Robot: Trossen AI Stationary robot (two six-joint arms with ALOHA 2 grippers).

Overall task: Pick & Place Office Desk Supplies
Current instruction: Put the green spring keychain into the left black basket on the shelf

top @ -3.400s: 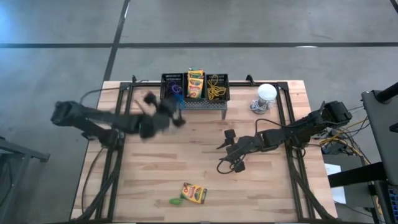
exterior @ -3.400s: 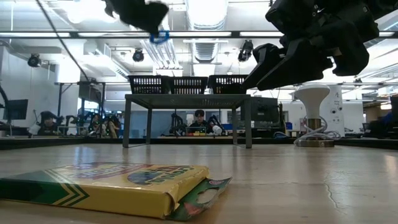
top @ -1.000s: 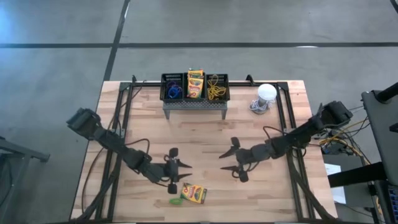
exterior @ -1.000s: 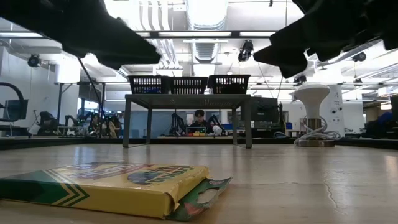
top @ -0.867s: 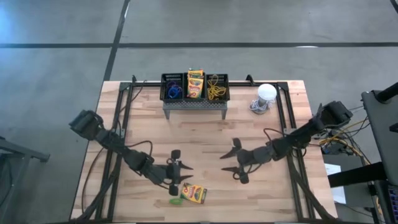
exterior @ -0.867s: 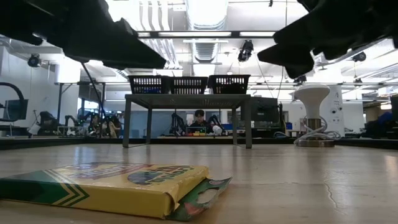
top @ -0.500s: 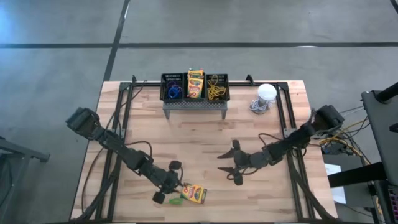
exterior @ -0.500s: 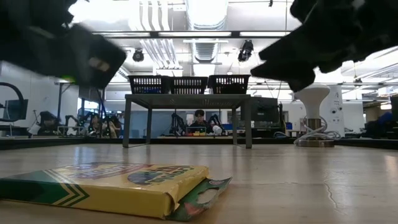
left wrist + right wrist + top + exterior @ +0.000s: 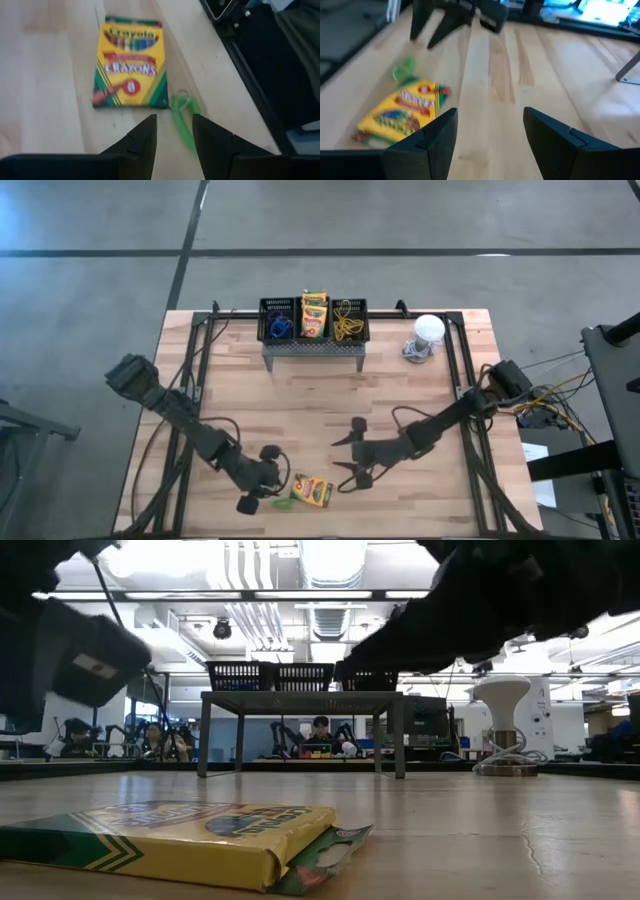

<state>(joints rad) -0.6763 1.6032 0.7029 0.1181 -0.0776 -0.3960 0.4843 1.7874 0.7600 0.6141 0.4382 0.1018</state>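
High view: bins stocked; crayon box, green loop remain; left gripper, right gripper near, fingers apart, empty

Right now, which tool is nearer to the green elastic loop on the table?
Left. The left tool is right beside the green elastic loop. The right tool is farther, beyond the crayon box.

Grey concrete floor with dark seams surrounds the wooden worktop. Beyond it, fluorescent ceiling lights, exposed ducts, desks and seated people.
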